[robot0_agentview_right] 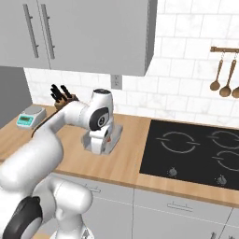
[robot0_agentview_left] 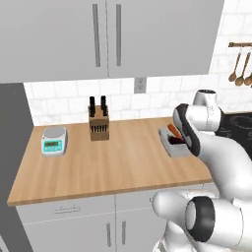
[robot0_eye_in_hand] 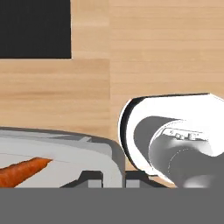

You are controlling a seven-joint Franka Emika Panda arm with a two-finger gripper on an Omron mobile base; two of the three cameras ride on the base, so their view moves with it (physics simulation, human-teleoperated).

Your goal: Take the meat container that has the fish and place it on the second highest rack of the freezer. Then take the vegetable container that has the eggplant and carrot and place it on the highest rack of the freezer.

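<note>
Knife block (robot0_agentview_left: 99, 125) beside kitchen scale (robot0_agentview_left: 54, 140) on wooden counter (robot0_agentview_left: 113, 162); wooden spoons (robot0_agentview_right: 224, 79) (hanging) above cooktop (robot0_agentview_right: 196, 151).

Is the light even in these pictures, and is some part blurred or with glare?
Left base view: flat, even light, no shadows beside the knife block and the scale, no glare. Right base view: the cooktop is plain black without reflection. Hand view: sharp, the carrot crisp in the grey tray, its rim between the gripper tips.
</note>
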